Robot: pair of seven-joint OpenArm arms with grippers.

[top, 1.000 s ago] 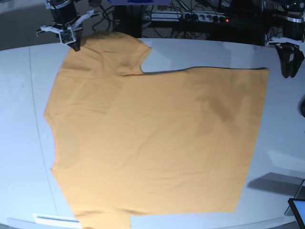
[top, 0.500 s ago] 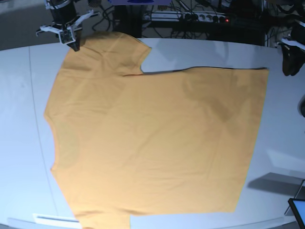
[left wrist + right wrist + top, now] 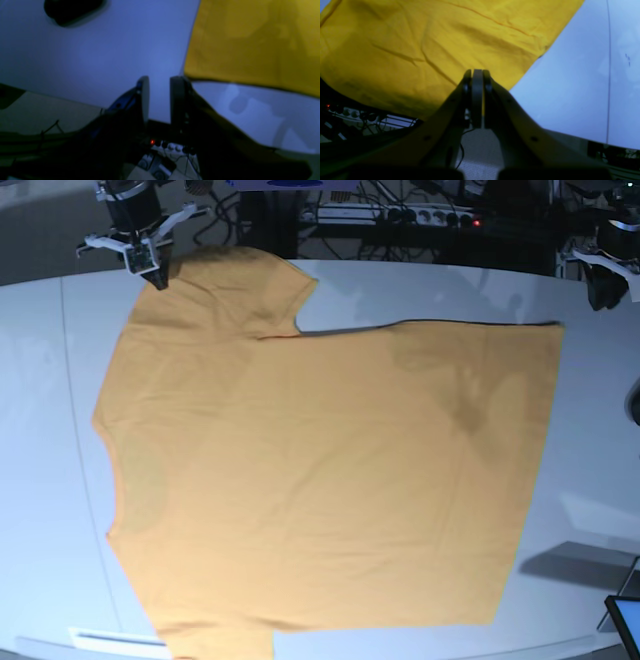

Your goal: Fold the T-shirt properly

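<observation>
The orange-yellow T-shirt (image 3: 320, 470) lies spread flat on the white table (image 3: 590, 470), with one sleeve at the far left. My right gripper (image 3: 157, 278) is at that sleeve's outer corner. In the right wrist view it (image 3: 477, 72) is shut, its tip over the T-shirt's (image 3: 420, 45) edge, and no cloth shows pinched. My left gripper (image 3: 606, 298) hangs at the far right, off the cloth. The left wrist view shows it (image 3: 159, 85) slightly open with bare table in the gap, beside the corner of the T-shirt (image 3: 250, 42).
A power strip (image 3: 430, 218) with a red light and cables runs behind the table. A dark object (image 3: 634, 402) sits at the right edge and a screen corner (image 3: 625, 620) at the lower right. A white strip (image 3: 115, 638) lies at the front left.
My left gripper has drawn back from the hem corner toward the table's far right edge. The right gripper and the T-shirt have stayed in place.
</observation>
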